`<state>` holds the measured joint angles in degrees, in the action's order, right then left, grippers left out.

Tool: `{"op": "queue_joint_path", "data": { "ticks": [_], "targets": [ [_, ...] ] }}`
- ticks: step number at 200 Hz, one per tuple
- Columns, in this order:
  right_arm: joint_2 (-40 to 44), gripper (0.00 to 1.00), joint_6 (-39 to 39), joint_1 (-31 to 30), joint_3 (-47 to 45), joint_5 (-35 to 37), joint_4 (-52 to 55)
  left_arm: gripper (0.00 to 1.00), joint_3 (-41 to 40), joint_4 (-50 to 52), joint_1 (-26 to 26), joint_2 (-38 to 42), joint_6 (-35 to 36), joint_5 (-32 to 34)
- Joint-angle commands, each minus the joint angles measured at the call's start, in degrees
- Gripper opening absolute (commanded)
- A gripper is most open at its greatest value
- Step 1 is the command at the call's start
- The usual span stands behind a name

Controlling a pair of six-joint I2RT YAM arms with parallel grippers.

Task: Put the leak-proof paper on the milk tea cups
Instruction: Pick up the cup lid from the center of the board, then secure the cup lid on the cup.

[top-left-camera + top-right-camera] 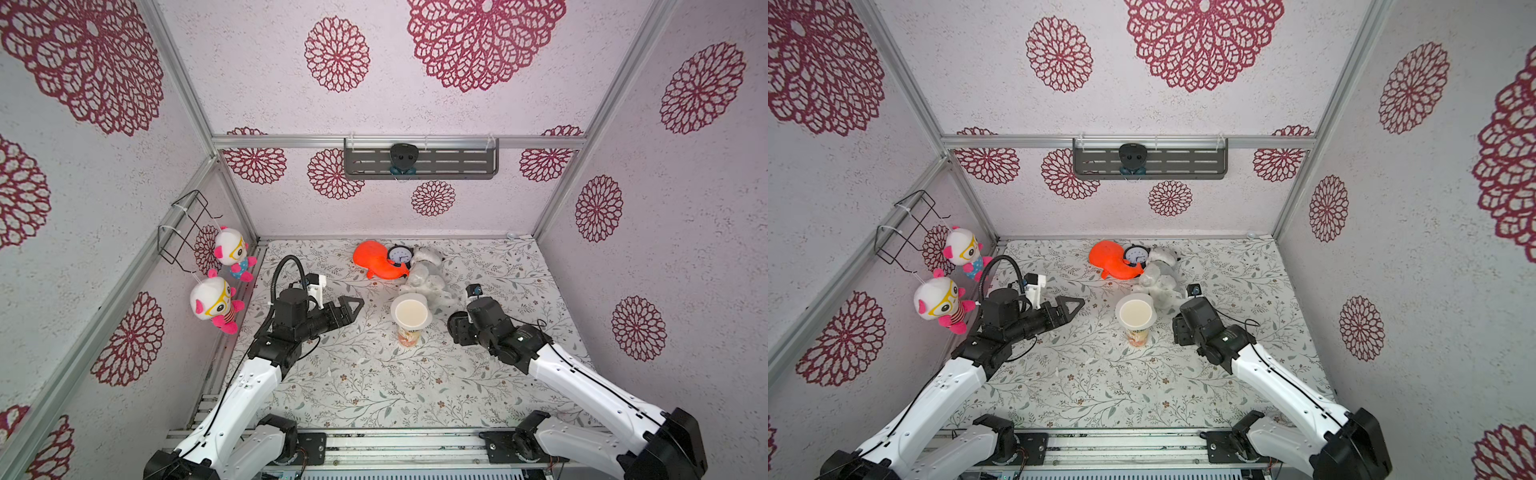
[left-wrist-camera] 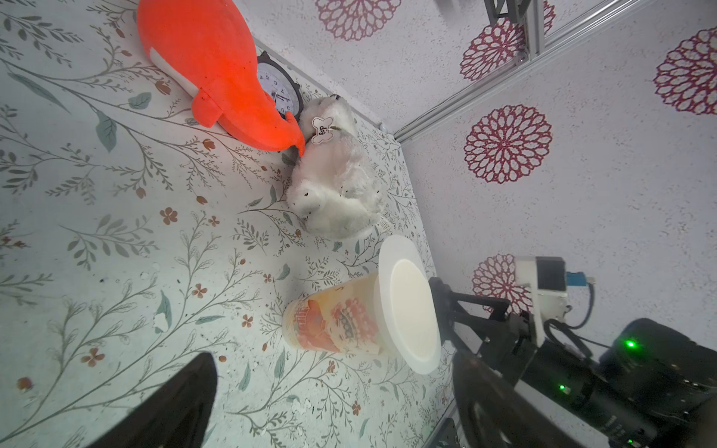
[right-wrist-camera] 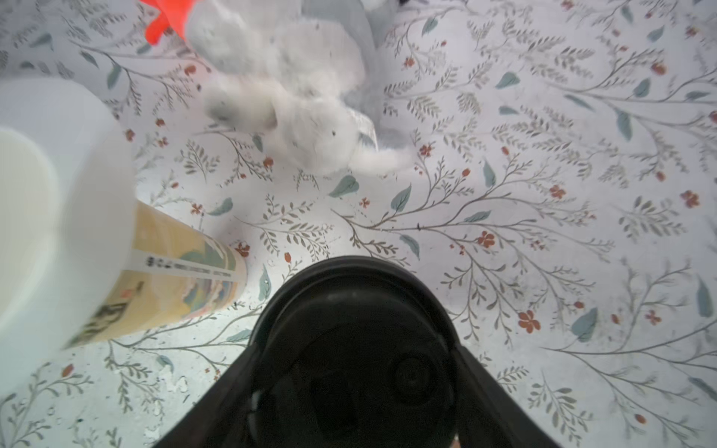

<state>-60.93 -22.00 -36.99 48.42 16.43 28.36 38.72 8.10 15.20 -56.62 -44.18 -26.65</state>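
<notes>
1. the milk tea cup (image 1: pixel 409 336) stands upright near the middle of the table (image 1: pixel 374 395), a little toward its far edge. this puts it between the two arms, where either can reach it.
2. the leak-proof paper (image 1: pixel 411 312) already lies over the cup's mouth. its rim overhangs all round, more on the far side, so it looks slightly off-centre.
3. the left gripper (image 1: pixel 350 309) hangs left of the cup, well apart from it. its jaws are spread wide and hold nothing, which looks like standby.
4. the right gripper (image 1: pixel 457 328) sits just right of the cup, pointing down at the table. in the wrist view its fingers bracket a black lid (image 3: pixel 351 329) on both sides, and it appears clamped. the lid is probably meant to go on over the paper.
5. a plush dog (image 2: pixel 337 186) lies just beyond the cup, toward the far edge, so there is little room on that side.
</notes>
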Motion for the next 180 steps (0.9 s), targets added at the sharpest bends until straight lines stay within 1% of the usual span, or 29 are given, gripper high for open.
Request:
{"op": "queue_joint_path", "data": {
  "ticks": [1,18,38,63,79,109,151,180],
  "targets": [
    [1.52,0.70,1.52,0.25,5.17,1.47,4.60,0.97,0.80,-1.85,-0.44,-0.53,-0.33,-1.21],
    [0.40,0.68,2.19,0.21,8.93,-3.79,3.02,0.98,1.77,-1.53,-0.44,-1.87,-1.08,-2.10],
    [-3.72,0.67,2.34,-0.88,13.69,-9.91,1.65,0.97,2.06,-2.41,-0.44,-2.67,-1.48,-2.48],
    [-10.14,0.67,3.00,-3.77,18.88,-12.64,1.38,0.97,2.15,-3.35,-0.35,-2.83,-1.61,-2.55],
    [-14.74,0.67,4.04,-5.36,23.29,-13.08,3.97,0.98,2.41,-3.44,-0.39,-3.29,-1.61,-1.97],
    [-22.20,0.67,5.38,-8.44,31.47,-11.31,10.50,0.98,3.19,-3.76,-0.36,-4.64,-1.32,-1.38],
    [-28.25,0.66,7.32,-9.50,38.36,-10.69,17.11,0.98,4.32,-3.73,-0.42,-6.48,-1.39,-2.35],
    [-30.60,0.66,8.14,-9.84,40.65,-10.32,19.79,0.98,4.18,-3.95,-0.43,-6.86,-0.90,-2.11]
  ]
}}
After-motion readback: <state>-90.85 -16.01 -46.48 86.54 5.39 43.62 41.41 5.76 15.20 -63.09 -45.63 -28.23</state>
